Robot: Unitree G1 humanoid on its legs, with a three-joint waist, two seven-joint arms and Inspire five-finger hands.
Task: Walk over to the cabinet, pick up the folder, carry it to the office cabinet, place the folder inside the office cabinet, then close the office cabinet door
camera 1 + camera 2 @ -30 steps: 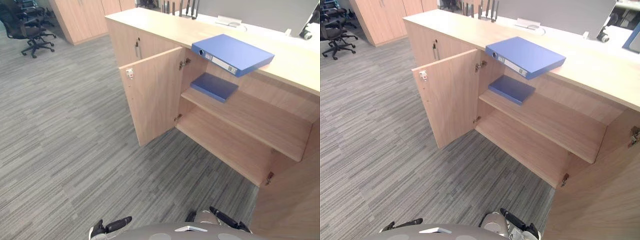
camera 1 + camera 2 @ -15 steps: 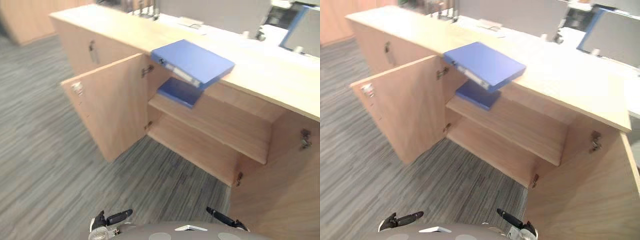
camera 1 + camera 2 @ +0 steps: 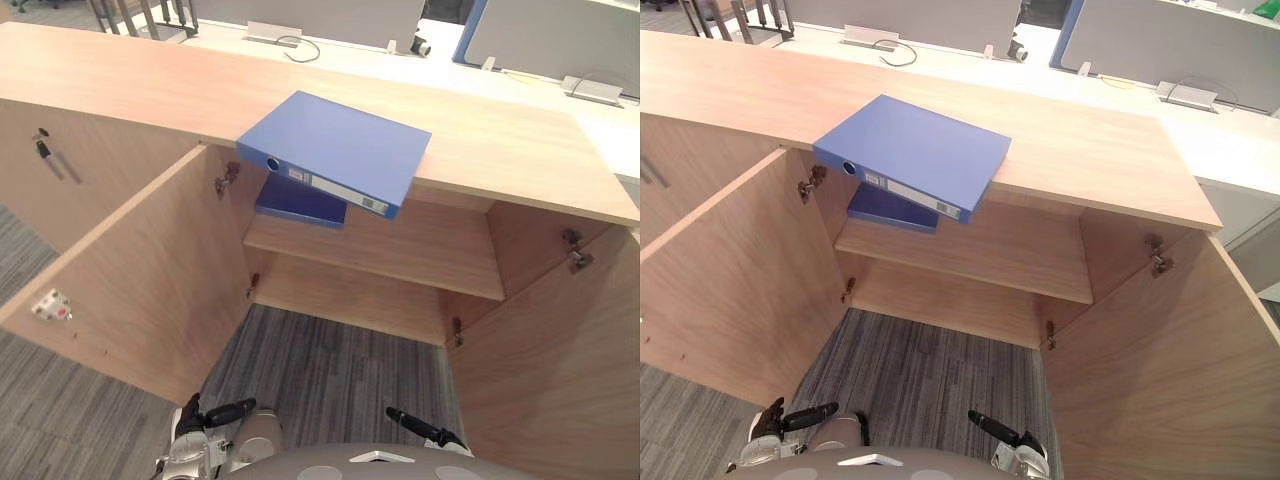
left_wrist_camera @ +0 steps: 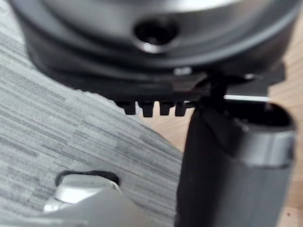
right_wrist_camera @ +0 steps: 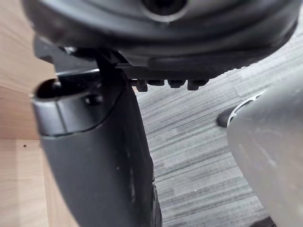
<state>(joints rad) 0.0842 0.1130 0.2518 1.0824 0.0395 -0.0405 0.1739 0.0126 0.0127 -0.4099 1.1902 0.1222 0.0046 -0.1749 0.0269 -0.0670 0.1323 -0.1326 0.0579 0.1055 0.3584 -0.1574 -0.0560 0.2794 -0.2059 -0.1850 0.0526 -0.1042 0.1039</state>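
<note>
Fingers of the left hand (image 3: 218, 414) run straight and loose, clasping nothing; its wrist view shows them above grey carpet (image 3: 330, 365) with the thumb standing clear. Fingers of the right hand (image 3: 424, 430) are likewise straight and empty, over the same carpet. In the head views the left hand sits at 7 o'clock and the right at 5 o'clock, both low and well apart from the woodwork. At 12 o'clock from the hands stands the cabinet (image 3: 130, 85) with both leaves swung wide: the left door (image 3: 130, 280) reaches out toward 8 o'clock, the right door (image 3: 560, 350) toward 4 o'clock. The folder (image 3: 335, 150), blue, lies flat on the cabinet's top, turned askew, its spine facing outward and its near corner overhanging the front edge above the open compartment. Neither hand touches it. Directly beneath that overhang a second folder (image 3: 300, 203), darker blue, lies flat at the 9 o'clock end of the shelf (image 3: 410, 250), close to the left hinge. The rest of the shelf and the compartment floor below it show bare wood.
</note>
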